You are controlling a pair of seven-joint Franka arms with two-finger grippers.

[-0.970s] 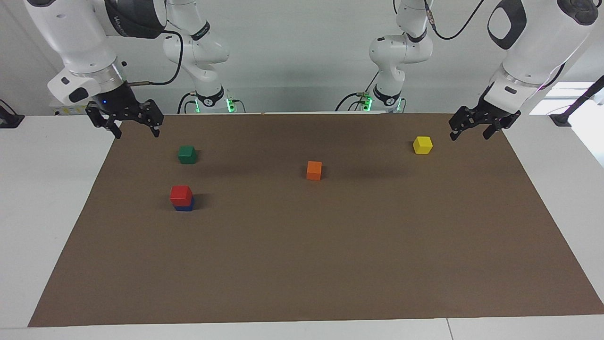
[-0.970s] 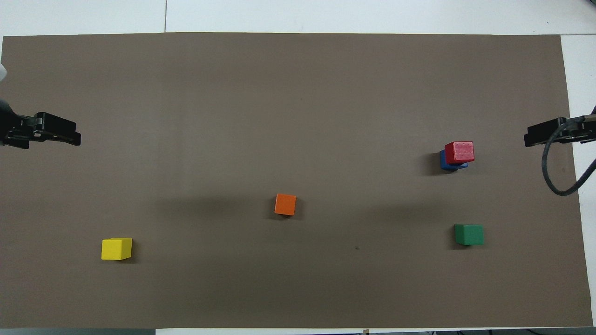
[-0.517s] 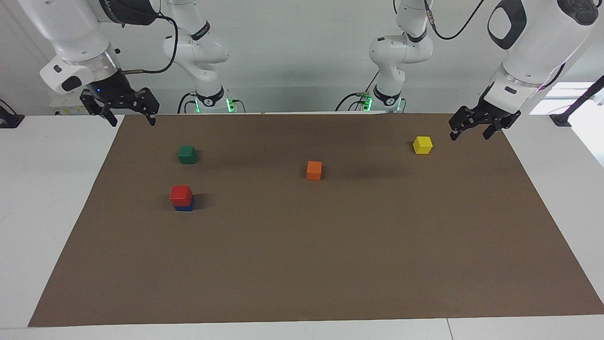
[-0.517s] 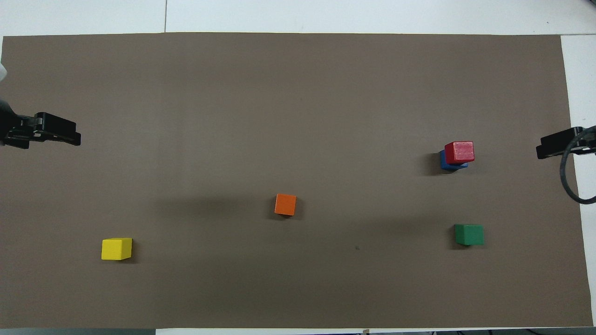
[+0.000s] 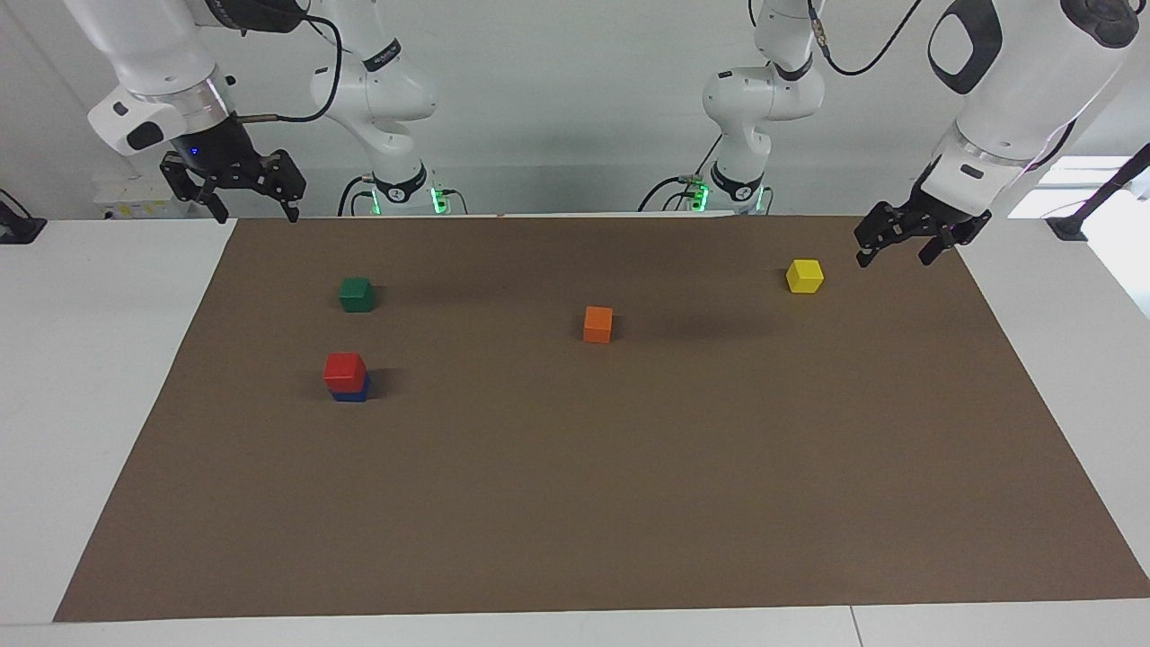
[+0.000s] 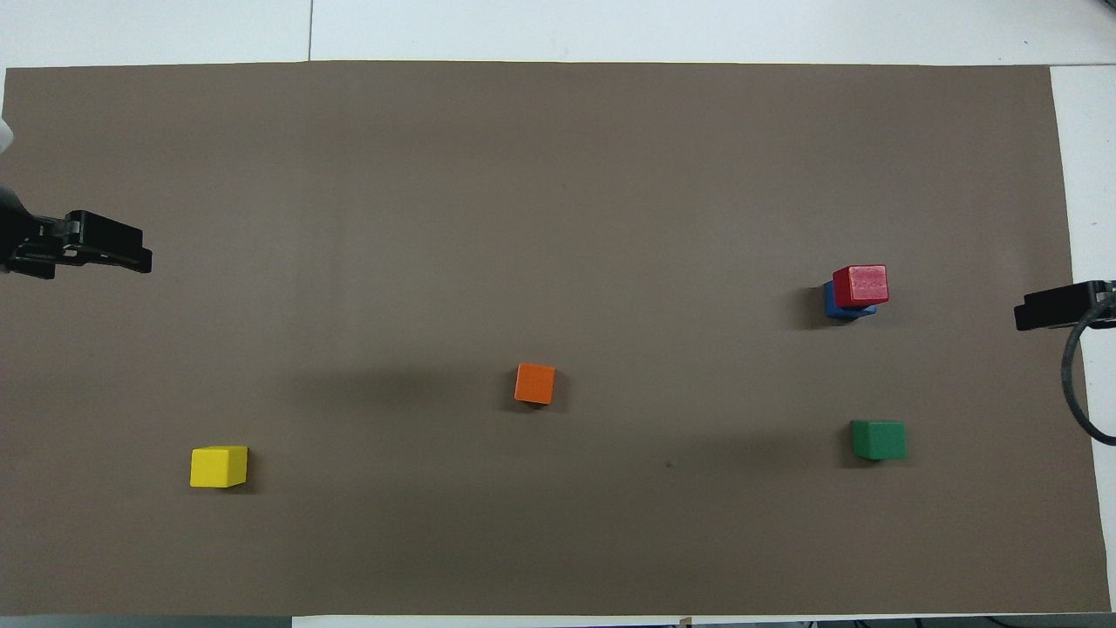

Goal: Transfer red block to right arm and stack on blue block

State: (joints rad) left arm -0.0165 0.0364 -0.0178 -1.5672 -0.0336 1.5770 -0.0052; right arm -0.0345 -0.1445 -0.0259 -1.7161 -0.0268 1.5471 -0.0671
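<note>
A red block (image 5: 345, 370) sits stacked on a blue block (image 5: 352, 393) on a brown mat (image 5: 593, 467), toward the right arm's end. The green cube (image 5: 357, 294), orange cube (image 5: 598, 323) and yellow cube (image 5: 804, 276) lie apart, nearer the robots. The right gripper (image 5: 249, 216) and left gripper (image 5: 893, 255) hang with fingers spread by the mat's side edges, holding nothing.

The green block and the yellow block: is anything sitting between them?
Only the orange block, roughly midway between the green block and the yellow block, slightly farther from the robots; clearest in the overhead view.
</note>
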